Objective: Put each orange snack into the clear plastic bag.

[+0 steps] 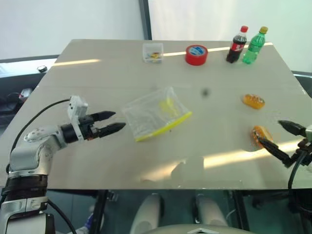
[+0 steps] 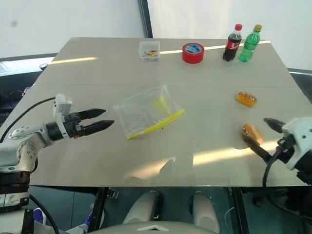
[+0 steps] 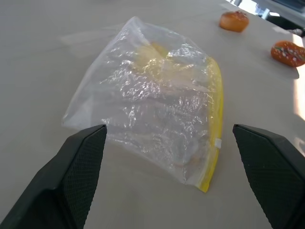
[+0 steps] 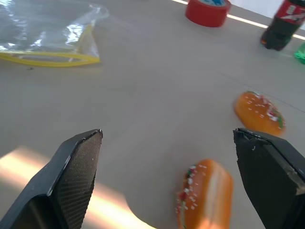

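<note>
The clear plastic bag (image 1: 155,118) lies flat mid-table, its yellow mouth strip (image 3: 215,125) facing the table's right front. My left gripper (image 1: 113,122) hovers open just left of the bag, pointing at it, nothing between its fingers. Two orange snacks rest on the right side of the table: the nearer snack (image 1: 261,135) and the farther snack (image 1: 254,101). My right gripper (image 1: 283,138) stands open at the right edge, its lower finger close beside the nearer snack (image 4: 205,195), not holding it. The farther snack (image 4: 259,113) lies beyond it.
At the table's far edge stand a red tape roll (image 1: 196,54), a cola bottle (image 1: 237,45), a green bottle (image 1: 255,46) and a small clear box (image 1: 153,52). The table (image 1: 97,156) is bare in front of the bag.
</note>
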